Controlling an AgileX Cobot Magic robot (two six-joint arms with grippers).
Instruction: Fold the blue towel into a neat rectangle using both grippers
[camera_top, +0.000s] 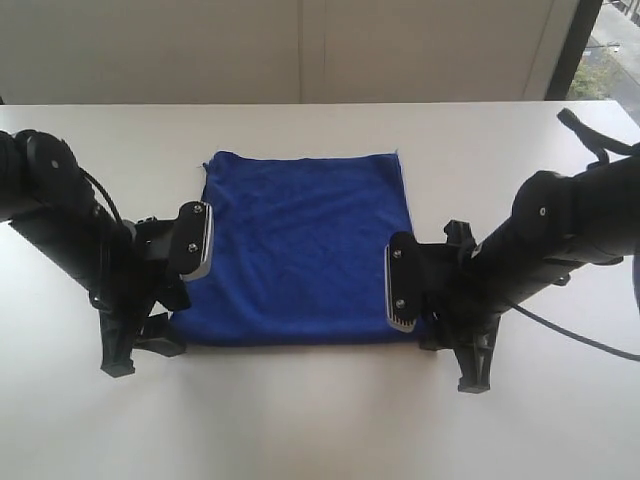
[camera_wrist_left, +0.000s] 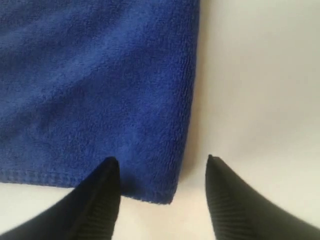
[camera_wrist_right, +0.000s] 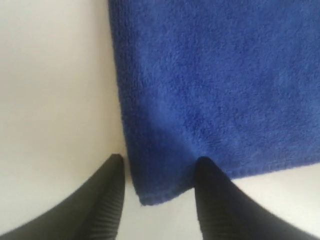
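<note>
The white worktop (camera_top: 320, 420) is smooth, matt and bare around the work. The blue towel (camera_top: 300, 250) lies flat in the middle of it, a soft, nubbly cloth in a squarish rectangle. From the exterior view I cannot say surely which way its long axis runs, since its near-to-far reach is foreshortened. Its near edge runs left to right, and that edge is what the coming move turns on. Each end of it sits at one gripper, so neither arm is the nearer; each has its own corner.

The two black arms come in from the left and right sides and slant down toward the near corners. The left gripper (camera_wrist_left: 161, 162) stands released, its jaws spread wide over the near left corner. One finger (camera_wrist_left: 100, 200) is over the cloth, the other over bare worktop just in front of the towel's near edge. The right gripper (camera_wrist_right: 160, 161) mirrors it at the near right corner, also spread and clasping nothing. The cloth lies undisturbed between its tips.

The fingers are narrow, tapering wedges with fine ribbing on their inner faces. A thin stitched hem (camera_wrist_left: 30, 176) runs along the towel's left edge. I judge that both need to drop and pinch their corners before the near edge can be carried toward the far edge.
</note>
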